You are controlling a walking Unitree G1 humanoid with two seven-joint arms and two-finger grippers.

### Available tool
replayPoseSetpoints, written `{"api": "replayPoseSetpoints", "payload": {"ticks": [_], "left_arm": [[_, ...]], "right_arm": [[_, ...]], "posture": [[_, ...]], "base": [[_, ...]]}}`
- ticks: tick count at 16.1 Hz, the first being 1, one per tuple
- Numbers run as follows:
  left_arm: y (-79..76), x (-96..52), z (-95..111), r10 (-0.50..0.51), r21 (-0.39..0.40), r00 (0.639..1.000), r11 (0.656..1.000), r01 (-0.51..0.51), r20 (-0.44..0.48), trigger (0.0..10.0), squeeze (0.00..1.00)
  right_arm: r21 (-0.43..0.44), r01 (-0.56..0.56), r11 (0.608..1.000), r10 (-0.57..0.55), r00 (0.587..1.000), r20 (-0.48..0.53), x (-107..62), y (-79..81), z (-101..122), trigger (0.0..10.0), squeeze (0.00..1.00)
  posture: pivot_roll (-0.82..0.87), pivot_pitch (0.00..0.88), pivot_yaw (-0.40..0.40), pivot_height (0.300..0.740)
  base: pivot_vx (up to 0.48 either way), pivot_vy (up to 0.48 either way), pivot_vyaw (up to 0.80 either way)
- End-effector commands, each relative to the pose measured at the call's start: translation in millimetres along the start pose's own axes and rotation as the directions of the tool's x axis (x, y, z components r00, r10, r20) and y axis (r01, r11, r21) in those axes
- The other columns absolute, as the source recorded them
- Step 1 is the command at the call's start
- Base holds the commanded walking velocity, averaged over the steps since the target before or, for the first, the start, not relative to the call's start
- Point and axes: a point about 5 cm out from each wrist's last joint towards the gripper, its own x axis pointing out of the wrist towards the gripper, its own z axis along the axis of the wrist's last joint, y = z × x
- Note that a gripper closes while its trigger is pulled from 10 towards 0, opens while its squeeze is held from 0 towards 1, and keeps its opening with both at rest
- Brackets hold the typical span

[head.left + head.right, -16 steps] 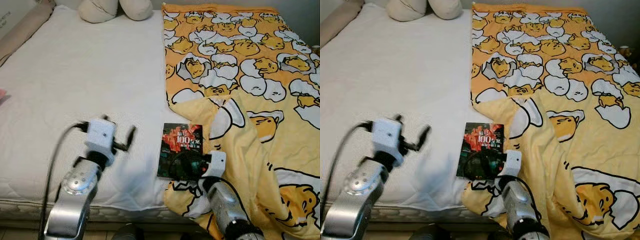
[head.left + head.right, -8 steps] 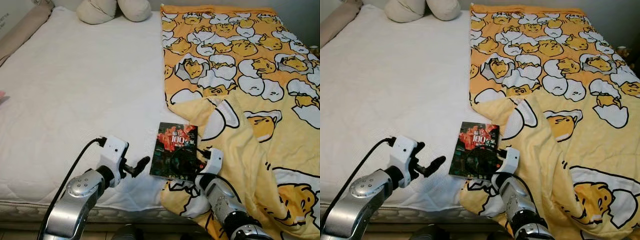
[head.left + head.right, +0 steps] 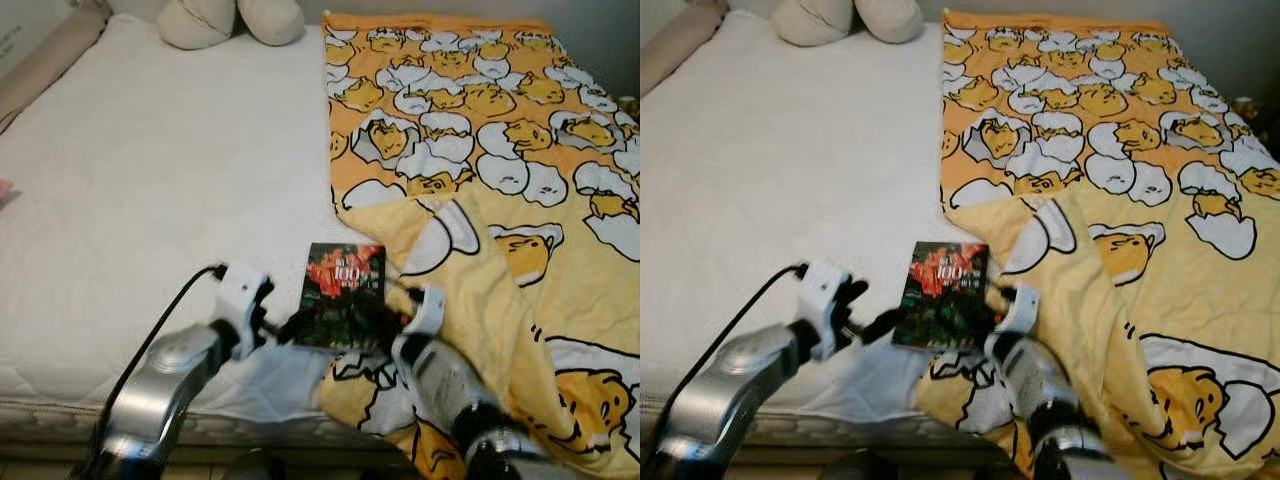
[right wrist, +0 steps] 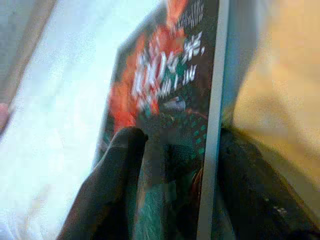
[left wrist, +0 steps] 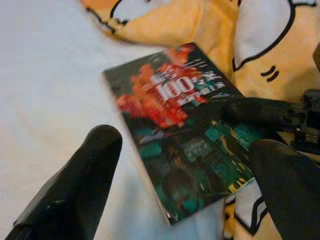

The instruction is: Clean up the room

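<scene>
A wide bed (image 3: 150, 180) with a white mattress cover spans the scene, and a yellow blanket (image 3: 500, 150) printed with egg-and-chick cartoons covers the half on the right gripper's side. Two pale pillows (image 3: 230, 20) sit at the far end, well beyond both grippers.

Near the bed's front edge lies a dark book (image 3: 343, 295) with red artwork and "100" on its cover, flat on the white cover, its right edge touching the folded-back corner of the blanket.

The left gripper (image 5: 185, 175) is just left of the book's lower left corner; in the left wrist view its two black fingers (image 5: 80, 185) are spread wide, one over the white cover and one over the book's lower right corner, apart from the cover.

The right gripper (image 4: 175, 165) comes in from the book's right edge over the blanket. In the right wrist view one finger (image 4: 115, 170) lies on the cover and the other along the book's edge, without gripping the book.
</scene>
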Motion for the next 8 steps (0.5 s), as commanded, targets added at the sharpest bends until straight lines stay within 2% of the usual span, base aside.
{"api": "replayPoseSetpoints", "payload": {"ticks": [1, 2, 3, 4, 6, 8], "left_arm": [[-1.4, 3.7, -1.7, -0.007, 0.013, 1.0, 1.0, 0.007, -0.012, 10.0, 0.0], [-1.5, 5.9, -0.6, -0.008, 0.01, 1.0, 1.0, 0.008, -0.005, 10.0, 0.0], [-2.2, 11.2, 1.2, -0.013, 0.013, 1.0, 1.0, 0.013, 0.008, 10.0, 0.0], [-2.6, 13.3, 1.6, -0.015, 0.016, 1.0, 1.0, 0.015, 0.012, 10.0, 0.0], [-0.8, 18.5, 5.4, 0.01, 0.018, 0.999, 1.0, -0.011, 0.044, 10.0, 0.0], [4.4, 19.0, 5.9, 0.064, 0.012, 0.996, 0.998, -0.065, 0.06, 10.0, 0.0]], "right_arm": [[-0.018, -0.066, 0.998, 0.067, 0.995, 0.076, 7.3, 12.8, 24.0, 0.0, 0.0], [-0.032, -0.089, 0.996, 0.092, 0.99, 0.103, 10.7, 19.3, 34.5, 0.0, 0.0], [-0.067, -0.147, 0.987, 0.156, 0.975, 0.16, 18.8, 38.7, 57.9, 0.0, 0.0], [-0.078, -0.164, 0.983, 0.176, 0.968, 0.177, 21.0, 45.0, 65.1, 0.0, 0.0], [-0.131, -0.243, 0.961, 0.266, 0.943, 0.199, 27.4, 70.7, 81.4, 0.0, 0.0], [-0.162, -0.229, 0.96, 0.258, 0.947, 0.191, 27.5, 69.4, 81.5, 0.0, 0.0]], "posture": [[0.04, 0.0, 0.0, 0.74], [0.03, 0.0, -0.002, 0.74], [0.03, 0.0, -0.01, 0.74], [0.03, 0.0, -0.013, 0.74], [0.04, 0.0, -0.039, 0.74], [0.05, 0.0, -0.046, 0.74]], "base": [[0.0, 0.0, 0.0], [0.0, 0.0, 0.0], [0.0, 0.0, 0.0], [0.0, 0.0, 0.0], [0.0, 0.0, 0.0], [0.0, 0.0, 0.0]]}}
